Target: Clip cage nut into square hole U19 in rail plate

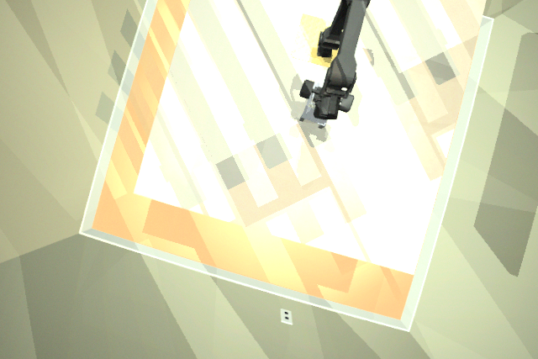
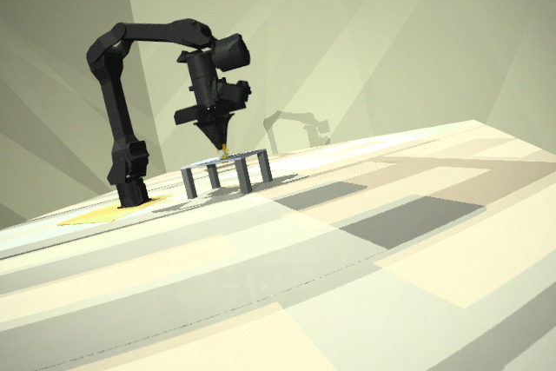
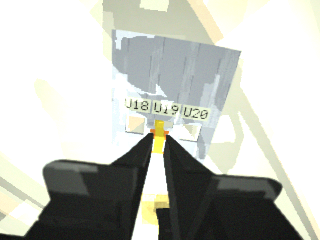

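"Above the rail plate [image 1: 308, 117] [image 2: 204, 162] [image 3: 175, 67], what do you have?"

"My end effector [image 2: 221, 148] [image 3: 158, 138] is closed on the cage nut [image 2: 223, 149] [image 3: 159, 129], its tips pinching the yellow piece."

"Where is the nut exactly?"

"At the U19 hole, just below the U19 label [image 3: 166, 108], between the U18 hole [image 3: 135, 124] and the U20 hole [image 3: 190, 132]. Whether its wings are hooked through, I cannot tell."

"And the plate?"

"It stands on four dark legs [image 2: 243, 175] on the worktop [image 1: 382, 216] [image 2: 314, 268]."

"Your arm [image 1: 350, 35] [image 2: 117, 104]?"

"Arched over from beside the plate, fingers pointing down. I have not let go of the nut."
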